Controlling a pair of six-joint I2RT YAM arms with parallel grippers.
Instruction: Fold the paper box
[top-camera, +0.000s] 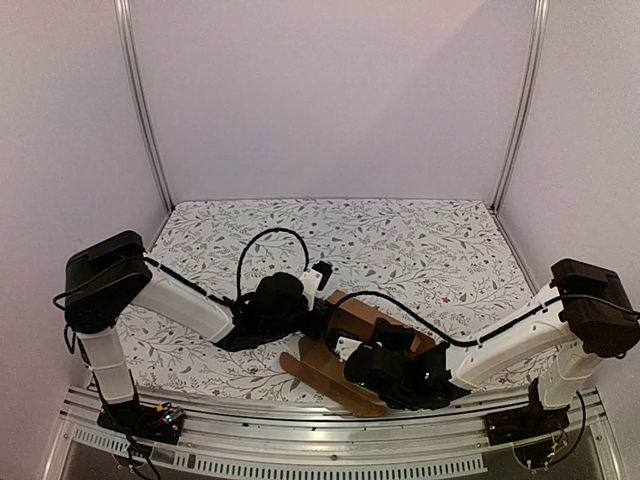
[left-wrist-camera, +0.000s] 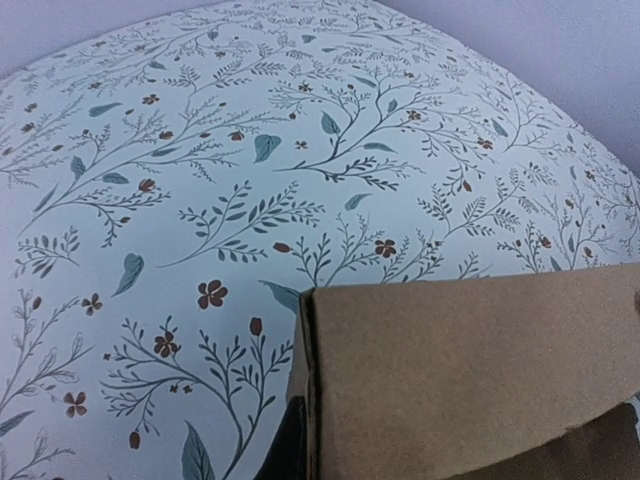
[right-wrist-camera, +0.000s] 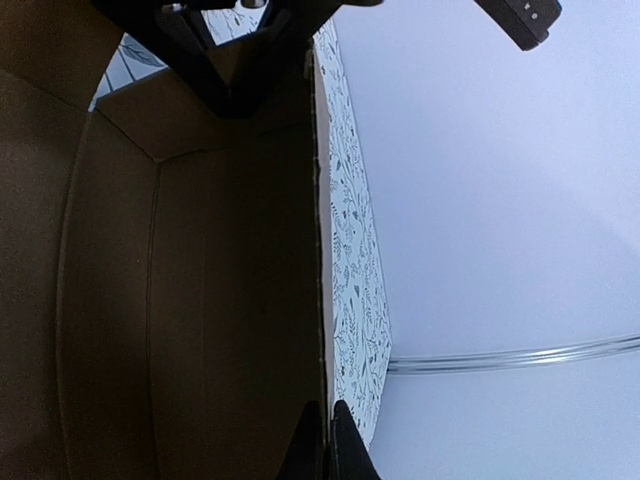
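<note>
The paper box (top-camera: 365, 318) is brown cardboard, partly raised, lying near the table's front between both arms, with loose flaps (top-camera: 325, 378) spread toward the front edge. My left gripper (top-camera: 312, 322) is at the box's left end. In the left wrist view a cardboard wall (left-wrist-camera: 470, 380) fills the lower right, and one dark finger (left-wrist-camera: 283, 445) presses its outer left face; the other finger is hidden behind the wall. My right gripper (right-wrist-camera: 328, 445) is shut, its two dark fingertips at the edge of a box wall (right-wrist-camera: 240, 280). From above, that gripper's fingers are at the box's far side.
A floral cloth (top-camera: 420, 250) covers the table. Aluminium posts (top-camera: 145, 110) stand at the back corners against white walls, and a metal rail (top-camera: 320, 440) runs along the front. A black cable (top-camera: 262, 240) loops above the left arm.
</note>
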